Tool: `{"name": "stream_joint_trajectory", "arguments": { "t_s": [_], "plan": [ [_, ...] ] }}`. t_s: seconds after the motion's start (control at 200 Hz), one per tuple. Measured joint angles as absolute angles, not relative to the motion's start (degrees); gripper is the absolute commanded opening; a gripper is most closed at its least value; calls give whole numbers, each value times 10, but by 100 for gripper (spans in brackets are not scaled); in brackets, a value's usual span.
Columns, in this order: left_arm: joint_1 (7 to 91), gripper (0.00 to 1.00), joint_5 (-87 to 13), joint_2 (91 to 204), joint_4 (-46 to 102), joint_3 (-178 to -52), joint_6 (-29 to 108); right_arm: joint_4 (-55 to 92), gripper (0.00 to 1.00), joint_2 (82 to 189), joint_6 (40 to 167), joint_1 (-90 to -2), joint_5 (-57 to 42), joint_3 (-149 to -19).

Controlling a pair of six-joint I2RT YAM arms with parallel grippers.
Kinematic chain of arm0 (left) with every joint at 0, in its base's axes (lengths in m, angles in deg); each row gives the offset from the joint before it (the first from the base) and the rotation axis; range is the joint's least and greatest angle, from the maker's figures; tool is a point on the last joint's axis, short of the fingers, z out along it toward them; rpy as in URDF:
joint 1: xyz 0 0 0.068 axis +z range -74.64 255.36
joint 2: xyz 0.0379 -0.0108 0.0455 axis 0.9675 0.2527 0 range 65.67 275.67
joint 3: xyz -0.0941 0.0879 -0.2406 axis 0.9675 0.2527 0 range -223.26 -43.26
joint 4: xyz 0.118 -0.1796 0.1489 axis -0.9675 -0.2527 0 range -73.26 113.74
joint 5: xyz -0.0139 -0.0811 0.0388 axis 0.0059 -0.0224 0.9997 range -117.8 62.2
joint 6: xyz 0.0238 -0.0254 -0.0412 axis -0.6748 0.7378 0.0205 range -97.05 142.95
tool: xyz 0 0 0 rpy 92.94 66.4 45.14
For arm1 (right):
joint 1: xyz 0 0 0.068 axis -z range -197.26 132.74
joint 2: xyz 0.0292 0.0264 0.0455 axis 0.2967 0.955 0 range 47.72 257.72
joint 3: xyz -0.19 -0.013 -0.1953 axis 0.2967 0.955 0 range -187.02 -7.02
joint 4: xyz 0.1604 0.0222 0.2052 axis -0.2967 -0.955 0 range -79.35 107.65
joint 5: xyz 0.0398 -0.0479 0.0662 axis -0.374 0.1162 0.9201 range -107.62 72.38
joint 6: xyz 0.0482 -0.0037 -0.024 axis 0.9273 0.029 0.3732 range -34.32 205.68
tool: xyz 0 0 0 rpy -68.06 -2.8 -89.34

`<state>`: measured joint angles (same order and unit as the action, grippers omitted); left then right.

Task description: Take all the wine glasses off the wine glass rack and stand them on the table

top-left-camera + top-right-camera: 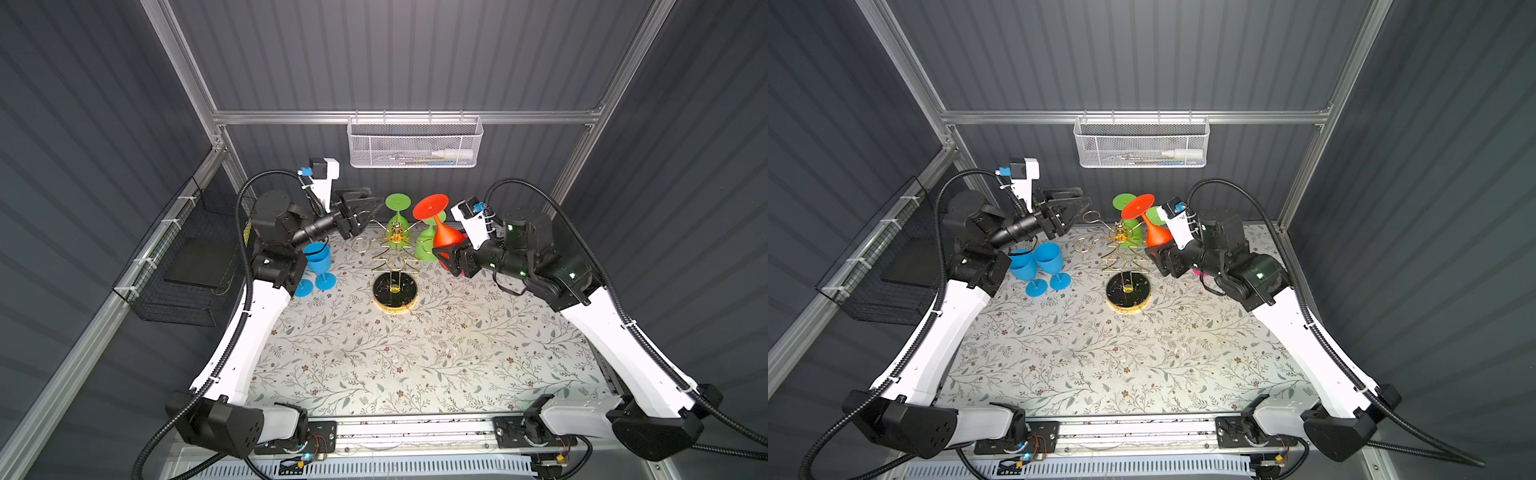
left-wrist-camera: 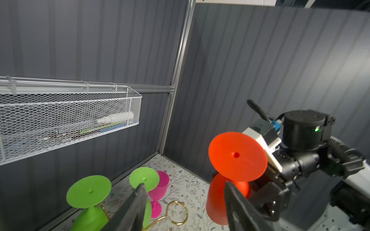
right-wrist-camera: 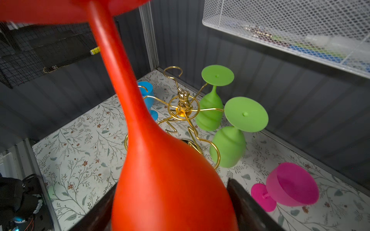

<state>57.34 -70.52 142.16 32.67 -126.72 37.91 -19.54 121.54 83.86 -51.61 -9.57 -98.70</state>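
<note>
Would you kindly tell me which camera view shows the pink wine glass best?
The right wrist view: the pink wine glass shows bowl, stem and foot clearly. The left wrist view has it partly behind a green glass; the top views show a sliver.

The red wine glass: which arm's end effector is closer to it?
Right. The right end effector is closed around the bowl of the red wine glass; the left end effector hangs open across the wine glass rack from it, holding nothing.

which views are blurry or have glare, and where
Right wrist view: the orange-red plastic wine glass fills the foreground, its foot smeared out of focus; left wrist view: fingers of the left tool look soft; in both top views, glare on the gold wire rack's black marbled base.
</note>
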Motion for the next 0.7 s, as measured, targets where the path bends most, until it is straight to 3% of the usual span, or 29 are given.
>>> {"name": "stream_joint_trajectory", "arguments": {
  "t_s": [0.295, 0.7],
  "plan": [
    [513, 62, -663, 1424, 323, -1222, 81, -241, 55, 1252, 856, -496, -87, -1036],
    [483, 56, -633, 1459, 361, -1222, -48, -244, 52, 1297, 857, -496, -50, -1056]
  ]
}}
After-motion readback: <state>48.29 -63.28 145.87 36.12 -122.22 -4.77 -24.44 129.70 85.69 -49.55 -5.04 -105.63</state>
